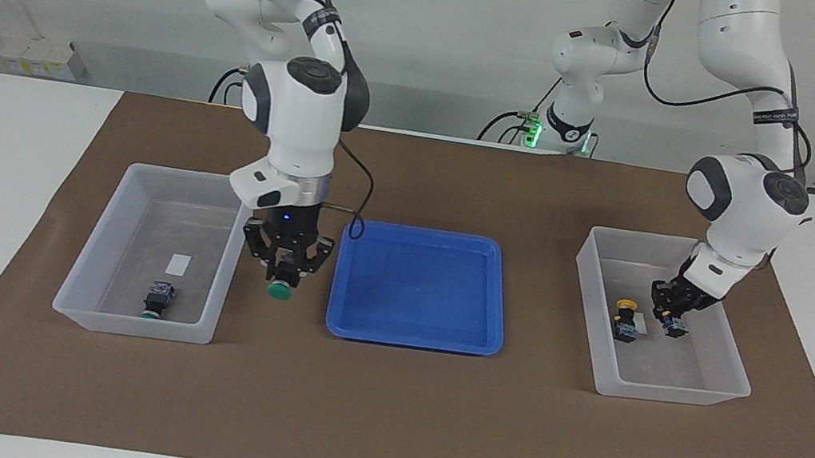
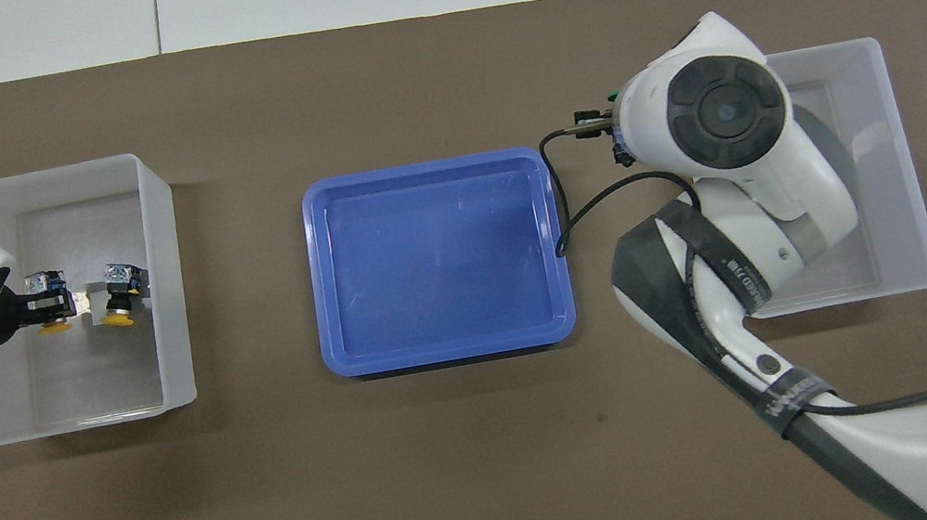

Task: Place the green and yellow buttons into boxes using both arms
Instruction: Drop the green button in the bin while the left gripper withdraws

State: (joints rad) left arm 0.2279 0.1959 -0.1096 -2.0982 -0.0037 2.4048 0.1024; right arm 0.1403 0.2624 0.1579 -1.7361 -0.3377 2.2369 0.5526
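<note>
Green-capped button [image 1: 278, 289] hangs clamped in the right gripper [image 1: 283, 275], over the mat between blue tray [image 1: 410, 338] and the right arm's box [image 1: 94, 316]; next, carry it over that box's rim. Left gripper [image 1: 670, 319], closed on a yellow-capped button [image 2: 48, 325], sits low in its box [image 1: 674, 392]; judged next: release.

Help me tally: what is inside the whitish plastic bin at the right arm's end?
One green-capped black push-button and a white label; in the overhead view the right arm covers both.

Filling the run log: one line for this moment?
right gripper: shut on green button, beside bin | left gripper: shut on yellow button, in bin
</note>
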